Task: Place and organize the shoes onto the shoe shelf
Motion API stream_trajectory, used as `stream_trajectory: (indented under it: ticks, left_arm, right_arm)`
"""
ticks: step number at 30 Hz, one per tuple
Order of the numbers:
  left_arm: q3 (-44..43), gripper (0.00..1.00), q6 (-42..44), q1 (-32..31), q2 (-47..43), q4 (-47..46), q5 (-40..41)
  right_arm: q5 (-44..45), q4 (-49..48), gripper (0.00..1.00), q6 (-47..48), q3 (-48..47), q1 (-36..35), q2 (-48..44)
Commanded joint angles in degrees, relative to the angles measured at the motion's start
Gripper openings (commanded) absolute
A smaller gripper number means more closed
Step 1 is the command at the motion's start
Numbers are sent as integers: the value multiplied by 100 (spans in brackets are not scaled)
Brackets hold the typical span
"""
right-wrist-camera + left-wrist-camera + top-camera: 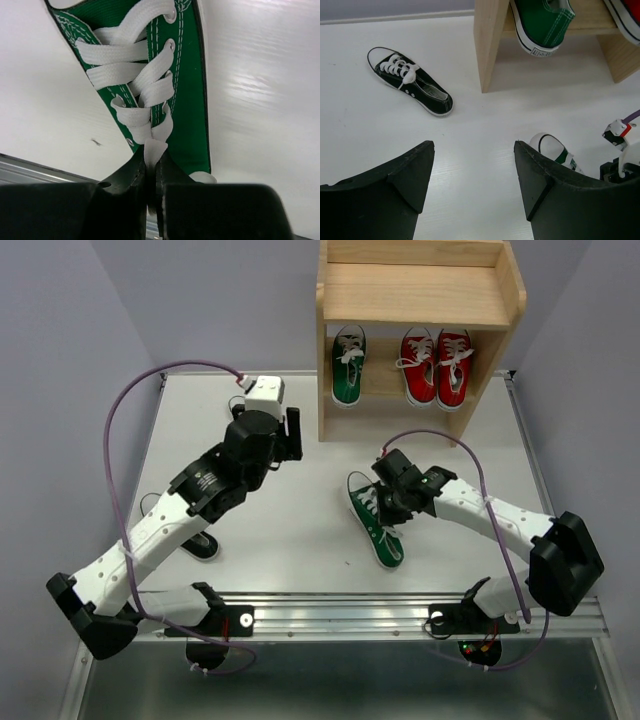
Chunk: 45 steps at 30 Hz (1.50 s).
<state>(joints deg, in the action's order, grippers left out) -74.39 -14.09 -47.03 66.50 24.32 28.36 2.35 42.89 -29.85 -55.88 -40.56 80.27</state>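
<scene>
While right fingers (pixel 127 177) pinch flat lace (pixel 152 147) — stitched green canvas sneaker (pixel 187 120).

Shoe shelf (pixel 420 290), top centre, holds one green shoe (pixel 348 365) and the red pair (pixel 437 367) on its lower tier. Right claw (pixel 384 504) touches the loose green shoe (pixel 383 535) on the table mid-frame.

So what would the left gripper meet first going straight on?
Probably the shoe shelf's side panel, though the tilt may bring the left gripper onto bare table first; the black shoe lies leftward.
</scene>
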Motion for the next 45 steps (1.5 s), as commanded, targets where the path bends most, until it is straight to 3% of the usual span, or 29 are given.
stream_trajectory:
  ticks: [1, 3, 5, 6, 7, 8, 16, 22, 30, 34, 37, 43, 45]
  left_arm:
    - [-32, 76, -164, 246, -585, -261, -86]
    - [3, 76, -226, 387, -603, -269, 20]
    - [12, 76, -278, 422, -568, -261, 134]
    - [12, 76, -296, 431, -551, -252, 187]
    - [30, 76, -314, 448, -524, -252, 222]
    - [47, 76, -270, 466, -507, -269, 144]
    - [144, 76, -270, 492, -357, -216, 30]
    - [91, 76, -209, 493, -313, -217, 20]
    - [206, 76, -252, 493, -374, -243, 12]
    - [223, 76, -270, 493, -410, -226, 29]
    - [249, 76, -288, 493, -445, -190, 12]
    - [320, 76, -332, 493, -471, -252, -41]
    - [311, 76, -332, 493, -480, -269, -50]
  right_arm:
    - [212, -1456, 1, -1031, -467, -171, -65]
    - [502, -1704, 2, -1260, -494, -172, 85]
    - [933, -1899, 28, -1226, -582, -172, 471]
    - [1056, -1899, 32, -1164, -643, -172, 629]
    - [1144, -1881, 51, -1094, -696, -172, 778]
    - [1128, -1855, 59, -1033, -801, -172, 1006]
    - [1128, -1794, 82, -953, -512, -392, 745]
    - [1277, -1547, 100, -1058, -267, -936, 455]
    - [1637, -1275, 100, -1322, -125, -1332, 507]
    - [1715, -1214, 88, -1445, -37, -1490, 525]
    - [1883, -1038, 86, -1656, -20, -1639, 577]
    - [2059, -932, 63, -1849, 129, -1772, 683]
    - [2006, -1011, 48, -1858, 191, -1824, 613]
